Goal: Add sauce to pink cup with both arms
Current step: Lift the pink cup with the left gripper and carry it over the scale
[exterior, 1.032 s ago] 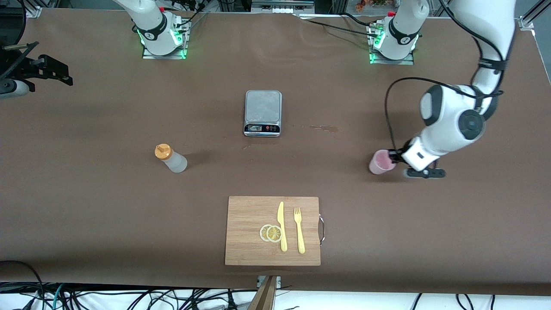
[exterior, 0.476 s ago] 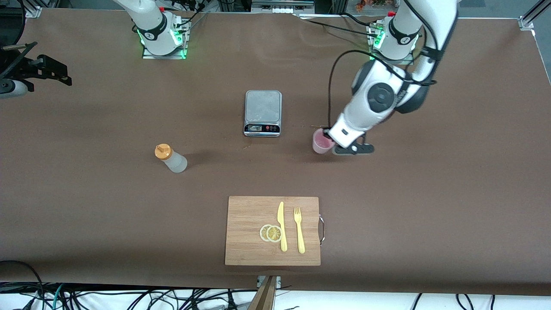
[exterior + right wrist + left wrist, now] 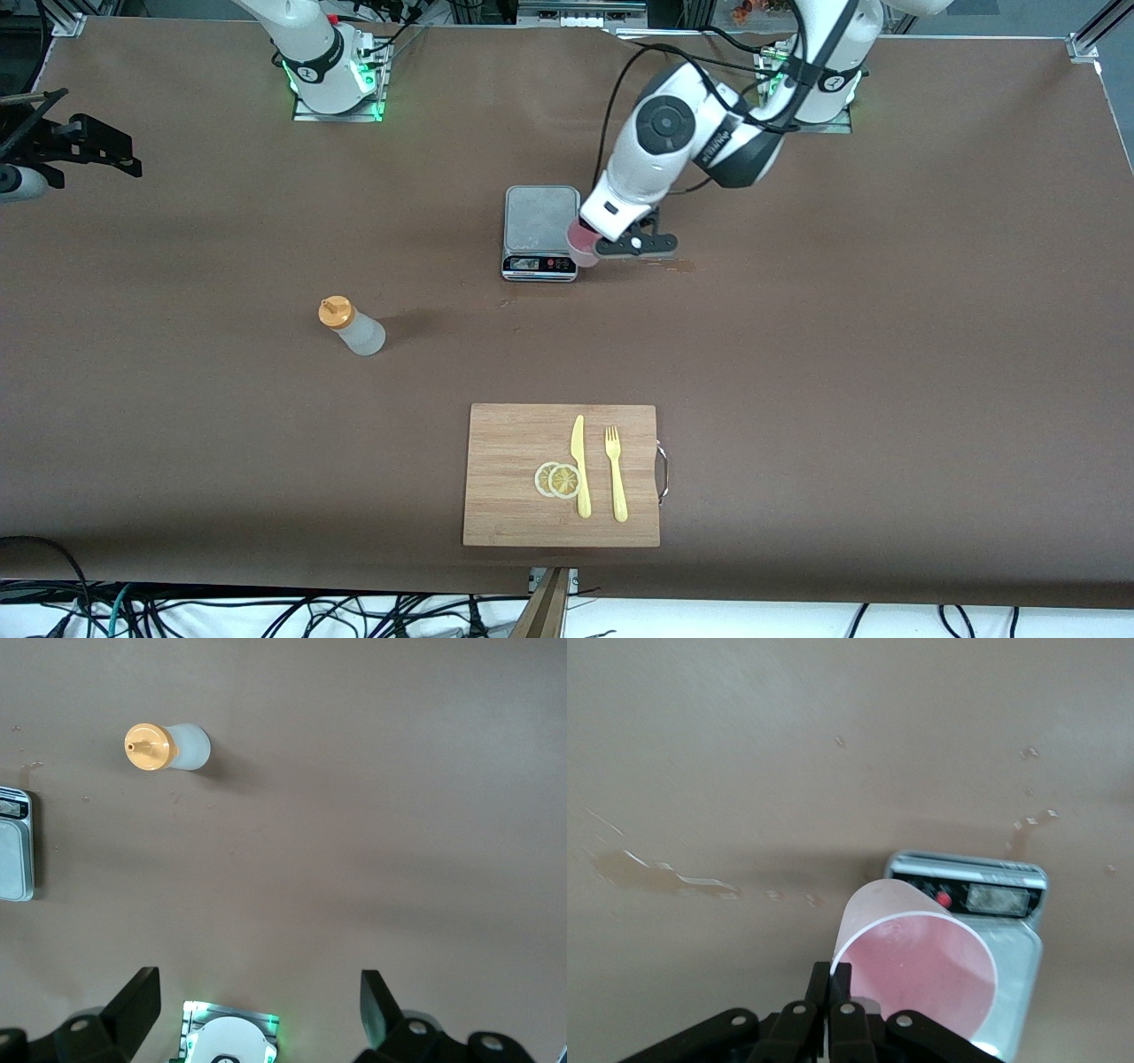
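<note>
One sauce bottle [image 3: 352, 328], one pink cup [image 3: 580, 243], one scale [image 3: 541, 232], one cutting board [image 3: 562, 474], and two arms share the brown tabletop [image 3: 886, 372]. On the board at the lower centre of the front view lie two lemon slices [image 3: 557, 479], one yellow knife [image 3: 580, 464] and one yellow fork [image 3: 615, 472].

The left pincer [image 3: 592, 245] sits just above centre of the front view, closed tight on the rim of the pink cup, which it holds over the edge of the scale at the left arm's end. Whether the cup touches the plate is hard to judge from either view. The right pincer [image 3: 84, 146] hangs at the upper left edge of the front view, fingers spread wide and holding nothing; that arm waits.

The sauce bottle stands upright left of centre, nearer the front camera than the scale and toward the right arm's end.

The left wrist view shows the cup's open mouth [image 3: 914, 979], the fingers [image 3: 831, 988] pinching its wall, and wet streaks [image 3: 664, 875] on the tabletop. The right wrist view shows the bottle's orange cap [image 3: 149, 747] from above and a base with green lights [image 3: 230, 1038].
</note>
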Robot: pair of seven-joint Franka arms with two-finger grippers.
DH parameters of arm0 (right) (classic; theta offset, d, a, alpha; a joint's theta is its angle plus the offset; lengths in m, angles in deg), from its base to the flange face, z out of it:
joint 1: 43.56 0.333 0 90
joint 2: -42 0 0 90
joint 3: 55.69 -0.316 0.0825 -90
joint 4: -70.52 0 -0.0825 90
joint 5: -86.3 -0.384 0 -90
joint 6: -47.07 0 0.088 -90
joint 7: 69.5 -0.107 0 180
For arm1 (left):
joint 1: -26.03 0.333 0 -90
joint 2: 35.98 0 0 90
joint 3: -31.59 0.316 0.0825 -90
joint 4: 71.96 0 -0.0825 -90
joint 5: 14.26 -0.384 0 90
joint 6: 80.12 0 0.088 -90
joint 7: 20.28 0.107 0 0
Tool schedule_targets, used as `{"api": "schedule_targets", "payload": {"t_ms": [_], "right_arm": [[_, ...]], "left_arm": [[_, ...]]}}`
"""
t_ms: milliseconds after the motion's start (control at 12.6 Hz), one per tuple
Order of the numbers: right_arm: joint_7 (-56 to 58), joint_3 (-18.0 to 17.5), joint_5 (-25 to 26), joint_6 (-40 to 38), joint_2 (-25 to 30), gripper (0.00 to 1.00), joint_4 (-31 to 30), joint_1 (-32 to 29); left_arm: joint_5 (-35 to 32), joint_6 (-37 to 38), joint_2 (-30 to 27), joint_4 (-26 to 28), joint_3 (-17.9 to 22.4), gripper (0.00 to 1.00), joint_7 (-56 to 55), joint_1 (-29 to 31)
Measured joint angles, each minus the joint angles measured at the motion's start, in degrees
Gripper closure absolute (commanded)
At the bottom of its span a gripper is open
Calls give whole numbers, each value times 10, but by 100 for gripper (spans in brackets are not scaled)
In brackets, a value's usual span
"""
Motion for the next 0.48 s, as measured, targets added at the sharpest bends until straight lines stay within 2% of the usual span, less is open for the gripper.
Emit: {"api": "schedule_targets", "payload": {"t_ms": [476], "right_arm": [[0, 2, 0, 0, -6, 0, 0, 0]], "left_arm": [[8, -1, 27, -11, 0, 100, -39, -68]]}}
